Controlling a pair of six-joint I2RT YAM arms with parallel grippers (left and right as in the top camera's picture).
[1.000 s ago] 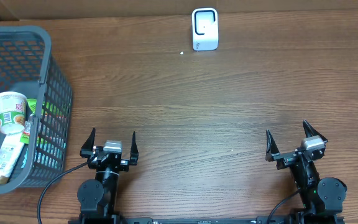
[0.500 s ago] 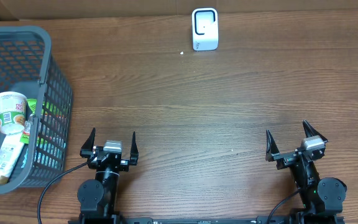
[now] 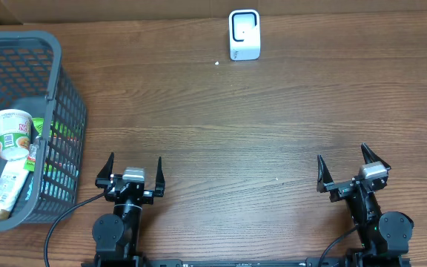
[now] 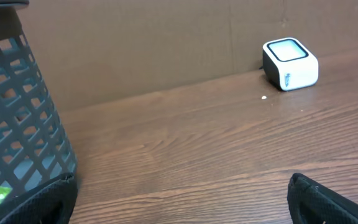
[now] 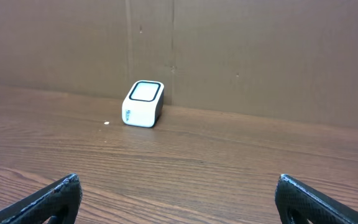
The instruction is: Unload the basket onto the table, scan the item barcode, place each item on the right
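Note:
A white barcode scanner point(image 3: 244, 34) with a dark window stands at the far middle of the wooden table; it also shows in the left wrist view point(image 4: 289, 63) and the right wrist view point(image 5: 143, 103). Items lie in a grey basket point(image 3: 58, 89) at the left: a white cup with a green label point(image 3: 12, 133), a green packet point(image 3: 38, 132) and a tube-like pack point(image 3: 6, 187). My left gripper point(image 3: 130, 165) rests open at the near left, beside the basket. My right gripper point(image 3: 345, 165) rests open at the near right. Neither holds anything.
A brown cardboard wall point(image 5: 229, 56) runs along the table's far edge behind the scanner. A small white speck point(image 3: 217, 63) lies on the wood near the scanner. The basket wall point(image 4: 17, 112) fills the left of the left wrist view.

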